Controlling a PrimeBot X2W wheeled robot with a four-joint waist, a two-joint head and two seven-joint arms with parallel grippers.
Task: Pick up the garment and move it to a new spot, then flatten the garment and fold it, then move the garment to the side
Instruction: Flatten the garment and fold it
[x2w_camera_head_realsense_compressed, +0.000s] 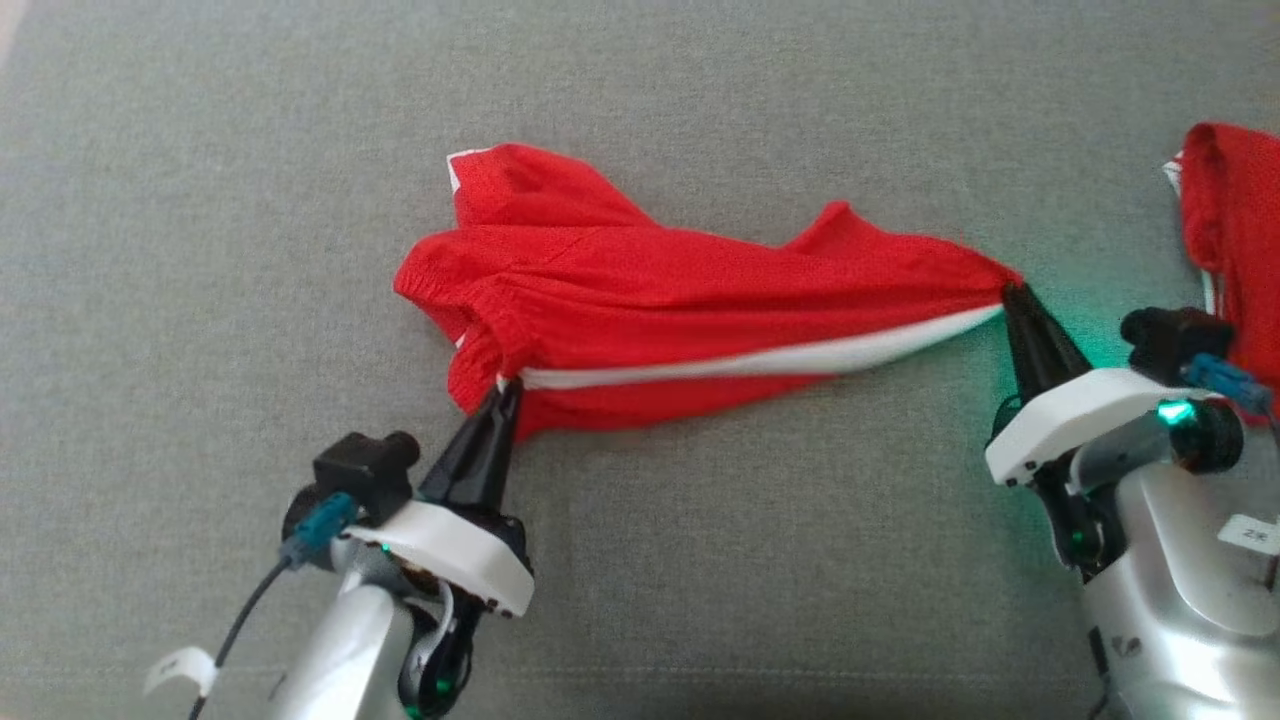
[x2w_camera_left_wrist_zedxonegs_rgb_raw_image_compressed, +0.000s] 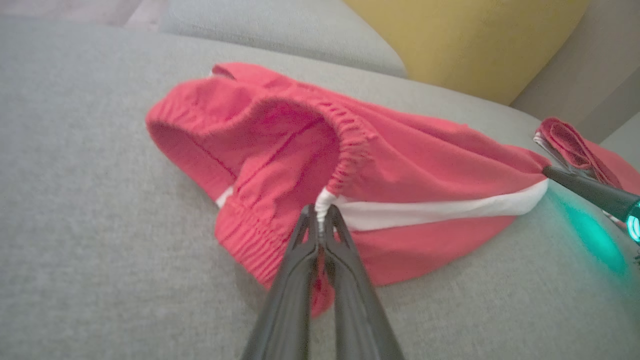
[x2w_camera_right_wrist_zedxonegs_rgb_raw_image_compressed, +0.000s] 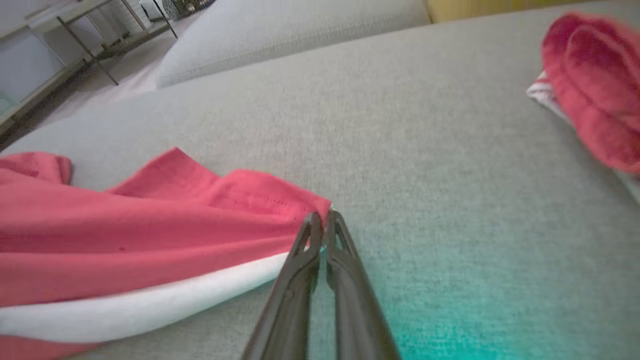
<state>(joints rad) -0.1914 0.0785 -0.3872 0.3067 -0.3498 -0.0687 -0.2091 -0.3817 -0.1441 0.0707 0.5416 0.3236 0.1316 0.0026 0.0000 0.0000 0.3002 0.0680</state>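
- The garment (x2w_camera_head_realsense_compressed: 640, 290), red shorts with a white stripe (x2w_camera_head_realsense_compressed: 760, 362) down the side seam, lies in the middle of the head view on the grey cushion (x2w_camera_head_realsense_compressed: 200, 250). It is stretched out but rumpled, with folds bunched along its upper edge.
- Its long axis runs left to right across the frame, dipping slightly at the left. The elastic waistband (x2w_camera_left_wrist_zedxonegs_rgb_raw_image_compressed: 350, 145) is at the left end and gapes open towards the upper left. The leg hem (x2w_camera_right_wrist_zedxonegs_rgb_raw_image_compressed: 280, 202) is at the right end.
- The left gripper (x2w_camera_head_realsense_compressed: 508, 388), at lower left, is closed tight on the waistband just where the white stripe ends.
- The right gripper (x2w_camera_head_realsense_compressed: 1010, 292), at centre right, is pinched shut on the hem corner at the stripe's other end.
- Holding both ends of one seam looks meant to draw the cloth taut along its length, so it can be carried or laid flat without sagging. I judge flattening is not yet done.
- A second red garment (x2w_camera_head_realsense_compressed: 1235, 230) sits bundled at the right edge, apart from the held one.
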